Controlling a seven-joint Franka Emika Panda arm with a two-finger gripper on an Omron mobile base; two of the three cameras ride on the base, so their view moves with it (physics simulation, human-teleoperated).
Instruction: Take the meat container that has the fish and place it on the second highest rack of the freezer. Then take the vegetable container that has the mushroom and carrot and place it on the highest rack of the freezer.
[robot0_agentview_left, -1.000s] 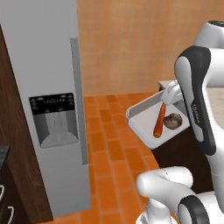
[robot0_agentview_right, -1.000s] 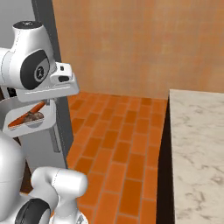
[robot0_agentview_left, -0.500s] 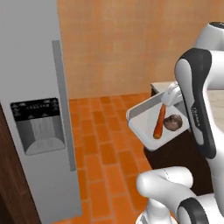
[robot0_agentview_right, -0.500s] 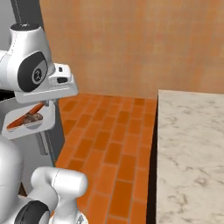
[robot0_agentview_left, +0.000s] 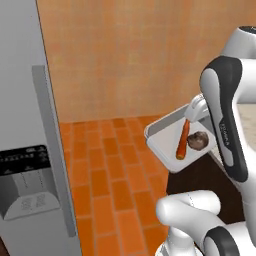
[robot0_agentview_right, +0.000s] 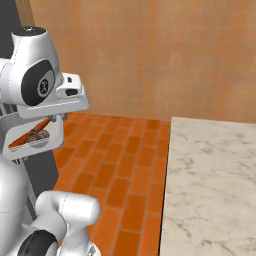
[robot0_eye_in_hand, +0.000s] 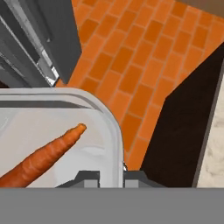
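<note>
My gripper (robot0_eye_in_hand: 111, 176) is shut on the rim of the vegetable container (robot0_agentview_left: 167, 140), a white tray held tilted in the air beside the arm. An orange carrot (robot0_agentview_left: 182, 140) and a brown mushroom (robot0_agentview_left: 198, 141) lie in it. The right base view shows the same container (robot0_agentview_right: 52, 139) low on the left with its carrot (robot0_agentview_right: 25, 137). In the hand view the carrot (robot0_eye_in_hand: 43, 155) points toward the tray's corner. The freezer door (robot0_agentview_left: 30, 150), silver-grey with a black dispenser panel (robot0_agentview_left: 22, 159), stands at the left. Its racks, the meat container and the fish are out of view.
A marble counter (robot0_agentview_right: 210, 185) with a dark side panel (robot0_eye_in_hand: 183, 127) lies to the right. Orange brick floor (robot0_agentview_left: 110, 170) stretches between it and the fridge, up to a tan wall (robot0_agentview_right: 150, 55). Grey fridge panels (robot0_eye_in_hand: 57, 35) stand ahead in the hand view.
Both base views have shifted: the fridge slid left and the counter came further into view, so the camera moved. The tray stays in the same grip.
</note>
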